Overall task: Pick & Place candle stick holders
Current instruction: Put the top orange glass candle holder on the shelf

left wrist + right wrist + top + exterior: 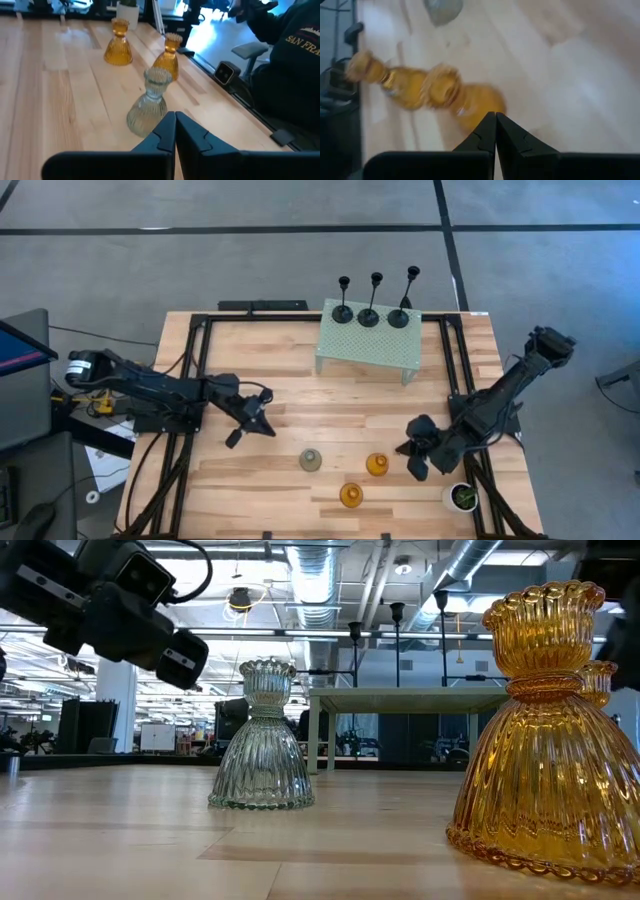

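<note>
Three black candle stick holders stand in a row along the far edge of the perforated riser, presumably placed. The grey-green holder and two amber holders stand on the table's near half, unplaced. Left gripper and right gripper flank them, both clenched on nothing.

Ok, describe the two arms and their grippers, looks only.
Both arms are black, jointed and blocky. The left arm has loose black cables and a yellow part near its base. Each gripper, left gripper and right gripper, has two dark angular fingers.
</note>
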`<state>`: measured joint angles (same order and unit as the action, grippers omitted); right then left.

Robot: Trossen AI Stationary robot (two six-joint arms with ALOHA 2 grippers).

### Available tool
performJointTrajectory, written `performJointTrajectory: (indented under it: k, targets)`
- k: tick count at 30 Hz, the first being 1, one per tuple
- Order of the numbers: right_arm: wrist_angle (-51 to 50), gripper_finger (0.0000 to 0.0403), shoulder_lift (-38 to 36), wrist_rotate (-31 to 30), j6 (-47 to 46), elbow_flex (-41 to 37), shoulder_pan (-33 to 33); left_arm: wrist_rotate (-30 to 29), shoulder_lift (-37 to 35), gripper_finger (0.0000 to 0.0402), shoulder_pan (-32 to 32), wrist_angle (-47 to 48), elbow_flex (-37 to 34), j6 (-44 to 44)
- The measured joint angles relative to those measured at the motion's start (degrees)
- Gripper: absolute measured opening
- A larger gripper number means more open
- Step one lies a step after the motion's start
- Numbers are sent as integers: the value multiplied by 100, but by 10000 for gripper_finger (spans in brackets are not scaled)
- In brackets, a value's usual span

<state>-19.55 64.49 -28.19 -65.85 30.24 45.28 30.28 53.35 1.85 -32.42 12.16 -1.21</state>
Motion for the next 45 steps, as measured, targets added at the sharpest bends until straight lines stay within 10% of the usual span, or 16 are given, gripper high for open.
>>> performJointTrajectory:
  k: [22, 33, 45]
  targets:
    - [3596, 0, 2970, 435, 184, 2, -221, -20, 157, 7, -2, -407, 0, 2]
    - [3602, 0, 3045, 428, 1792, 0, -1390, -20, 157, 7, -2, -409, 0, 0]
    - [3412, 0, 2753, 829, 1110, 0, -1417, -20, 157, 7, -2, -408, 0, 0]
